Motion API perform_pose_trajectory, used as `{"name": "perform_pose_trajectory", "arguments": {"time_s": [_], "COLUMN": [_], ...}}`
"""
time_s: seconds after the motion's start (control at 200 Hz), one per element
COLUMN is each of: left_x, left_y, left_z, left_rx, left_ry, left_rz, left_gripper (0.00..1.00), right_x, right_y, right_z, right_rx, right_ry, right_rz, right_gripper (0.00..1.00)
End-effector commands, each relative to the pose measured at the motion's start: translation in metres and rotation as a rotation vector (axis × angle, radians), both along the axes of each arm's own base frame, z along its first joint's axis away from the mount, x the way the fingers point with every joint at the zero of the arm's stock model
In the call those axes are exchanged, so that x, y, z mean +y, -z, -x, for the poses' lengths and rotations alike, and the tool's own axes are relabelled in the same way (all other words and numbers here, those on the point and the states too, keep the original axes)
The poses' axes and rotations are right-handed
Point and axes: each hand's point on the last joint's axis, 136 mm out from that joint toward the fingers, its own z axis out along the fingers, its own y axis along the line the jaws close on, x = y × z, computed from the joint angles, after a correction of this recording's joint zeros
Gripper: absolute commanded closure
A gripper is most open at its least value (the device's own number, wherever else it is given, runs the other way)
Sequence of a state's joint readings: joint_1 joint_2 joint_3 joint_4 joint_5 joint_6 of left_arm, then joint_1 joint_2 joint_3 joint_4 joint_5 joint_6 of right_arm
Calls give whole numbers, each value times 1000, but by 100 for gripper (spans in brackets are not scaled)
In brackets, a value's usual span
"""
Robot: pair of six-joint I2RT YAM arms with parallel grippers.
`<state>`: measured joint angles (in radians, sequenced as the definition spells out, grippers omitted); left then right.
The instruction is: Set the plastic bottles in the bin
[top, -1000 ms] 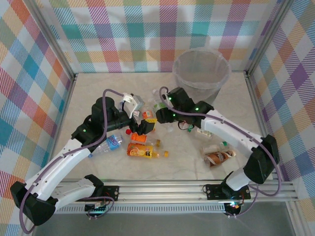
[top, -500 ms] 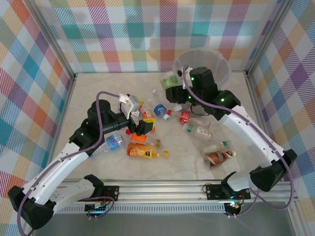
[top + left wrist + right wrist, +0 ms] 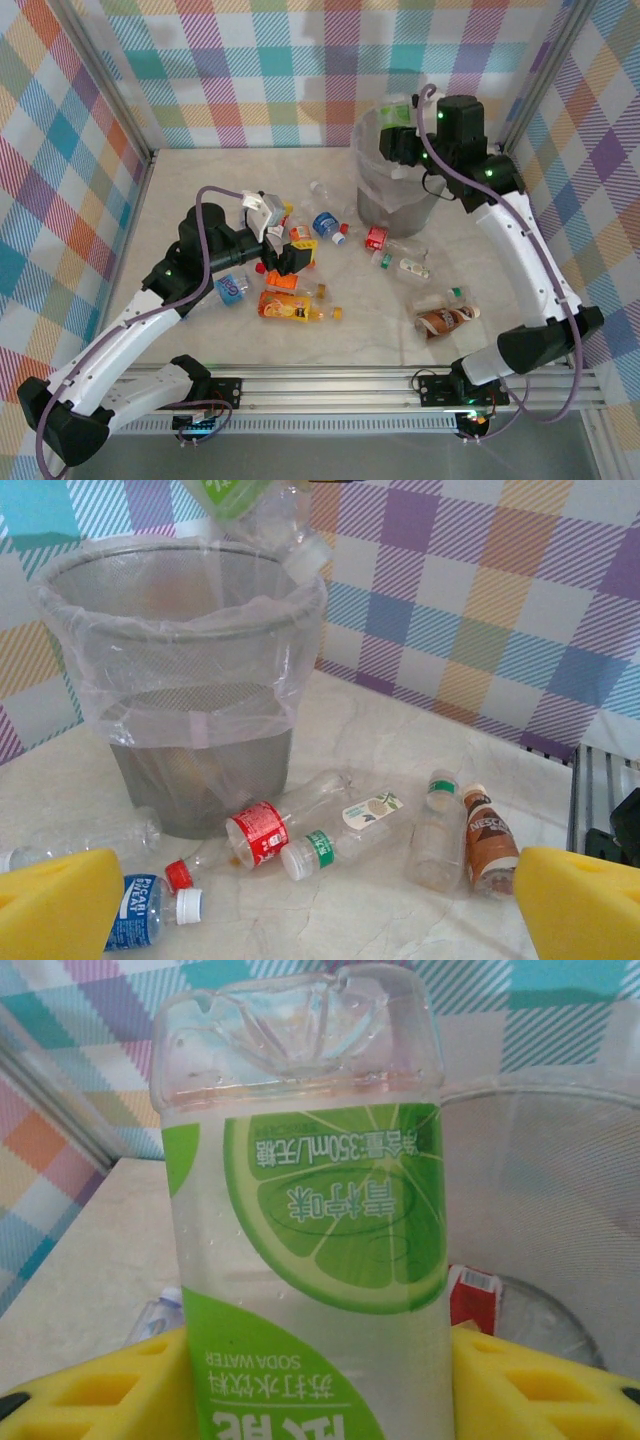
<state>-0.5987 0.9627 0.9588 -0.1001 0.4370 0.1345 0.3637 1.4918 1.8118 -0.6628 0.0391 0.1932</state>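
Observation:
My right gripper (image 3: 400, 138) is shut on a clear bottle with a green lime label (image 3: 394, 114), held bottom end up over the rim of the bin (image 3: 372, 190). In the right wrist view that bottle (image 3: 310, 1210) sits between my yellow pads (image 3: 545, 1390), with the bin's mesh wall (image 3: 560, 1160) behind it. My left gripper (image 3: 283, 236) hangs open over the table's middle, nothing between its pads (image 3: 60, 905). Ahead of it lie a red-labelled bottle (image 3: 262, 832), a green-banded one (image 3: 340, 838) and a brown Nescafe bottle (image 3: 488, 840).
Several more bottles are scattered on the table: an orange one (image 3: 290, 308), a blue-labelled one (image 3: 232, 288), a blue-capped one (image 3: 323, 222). Checked walls close the back and both sides. A metal rail (image 3: 330, 380) runs along the near edge.
My right arm has lifted the green-labelled bottle from the table's middle and swung it back and to the right, over the bin. The left arm has hardly moved.

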Motion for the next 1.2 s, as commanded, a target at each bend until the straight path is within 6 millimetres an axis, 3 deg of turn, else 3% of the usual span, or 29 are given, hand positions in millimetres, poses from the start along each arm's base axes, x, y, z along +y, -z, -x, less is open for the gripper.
{"name": "perform_pose_trajectory", "arguments": {"time_s": [0.0, 0.295, 0.52, 0.865, 1.195], "left_x": [-3, -6, -8, -12, -13], "left_y": [-6, 0, 5, 9, 12], "left_z": [2, 2, 4, 6, 6], "left_rx": [-11, -1, 8, 20, 23], "left_ry": [29, 52, 75, 106, 109], "left_rz": [4, -31, -57, -79, -93], "left_gripper": [0, 0, 0, 0, 0], "right_x": [-8, -35, -46, -58, -62], "right_y": [5, 26, 63, 126, 169], "right_z": [-17, -61, -79, -94, -100], "right_rx": [15, 93, 213, 439, 580], "right_ry": [4, 56, 74, 117, 137], "right_rz": [25, 58, 63, 87, 117], "right_gripper": [41, 41, 42, 42, 41]}}
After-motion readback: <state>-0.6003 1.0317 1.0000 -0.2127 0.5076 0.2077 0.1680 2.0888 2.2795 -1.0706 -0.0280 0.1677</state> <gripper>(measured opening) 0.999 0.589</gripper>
